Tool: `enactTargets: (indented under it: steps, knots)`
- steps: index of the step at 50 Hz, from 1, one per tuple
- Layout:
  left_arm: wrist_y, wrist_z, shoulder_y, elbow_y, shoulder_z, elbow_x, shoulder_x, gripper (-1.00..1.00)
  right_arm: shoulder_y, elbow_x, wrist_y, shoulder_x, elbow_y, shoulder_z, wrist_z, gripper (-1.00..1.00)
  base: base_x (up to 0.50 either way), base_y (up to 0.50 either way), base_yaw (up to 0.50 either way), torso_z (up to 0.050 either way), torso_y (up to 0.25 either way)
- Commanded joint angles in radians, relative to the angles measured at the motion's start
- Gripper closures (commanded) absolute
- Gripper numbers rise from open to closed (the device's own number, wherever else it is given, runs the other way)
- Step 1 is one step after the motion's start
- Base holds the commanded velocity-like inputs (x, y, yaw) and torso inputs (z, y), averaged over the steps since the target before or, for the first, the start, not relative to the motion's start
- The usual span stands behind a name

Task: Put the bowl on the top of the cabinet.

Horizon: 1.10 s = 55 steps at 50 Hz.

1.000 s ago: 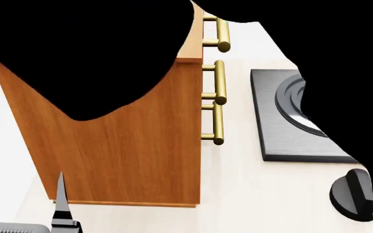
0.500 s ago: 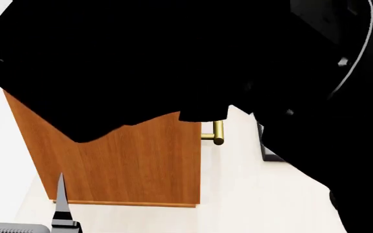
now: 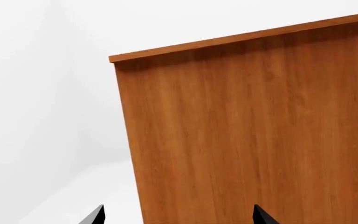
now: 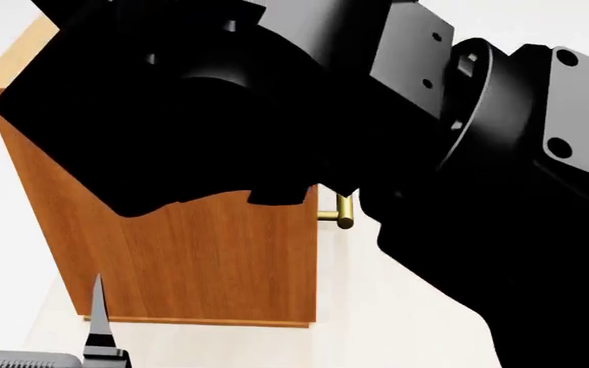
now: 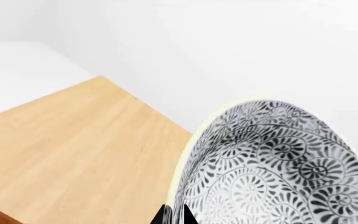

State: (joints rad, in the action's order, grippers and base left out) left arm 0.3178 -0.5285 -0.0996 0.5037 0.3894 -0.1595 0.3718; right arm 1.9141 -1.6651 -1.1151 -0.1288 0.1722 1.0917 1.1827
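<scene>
Both arms show: the right gripper [image 5: 174, 215] pinches the bowl [image 5: 272, 168] by its rim above the cabinet [image 5: 73, 154] top, whose far edge meets white wall, while the left gripper [image 3: 177, 215], fingers spread, faces the cabinet's side over the pale surface [image 4: 376, 322].

The place is looking like a simple home kitchen made in a simulator. A tall orange-brown wooden cabinet [image 4: 202, 261] with a lighter flat top is standing on a pale bench [image 4: 376, 322], and one brass bar handle [image 4: 343, 211] is showing at its front side. A patterned ceramic bowl [image 5: 278, 163], a piece of tableware, is appearing above the cabinet top in the right wrist view. Plain white walls [image 3: 42, 70] are surrounding everything, with no texture, so the room is seeming rendered, not real.
</scene>
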Motion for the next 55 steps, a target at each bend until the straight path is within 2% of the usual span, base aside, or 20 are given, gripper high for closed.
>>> enactTargets:
  steps: [1,15,43,55]
  knots:
    - [0.001,-0.004,-0.002,-0.003,0.001,0.001,0.002,-1.00,-0.005,0.086,0.021,0.018,0.088,0.034,-0.052,1.00,0.00,0.00,0.00,0.000,0.000]
    - [0.014,-0.012,-0.006,-0.008,0.003,0.004,0.005,-1.00,-0.032,0.188,0.083,0.027,0.162,0.085,-0.155,1.00,0.00,0.00,0.00,0.000,0.001]
    - [0.013,-0.016,-0.012,-0.010,0.014,0.002,0.004,-1.00,-0.056,0.139,0.077,0.057,-0.009,0.093,-0.107,1.00,0.00,0.00,0.00,0.001,0.001]
    - [0.008,-0.018,-0.013,-0.016,0.015,0.000,0.005,-1.00,-0.063,0.185,0.107,0.056,-0.018,0.120,-0.158,1.00,0.00,0.00,0.00,0.000,0.000]
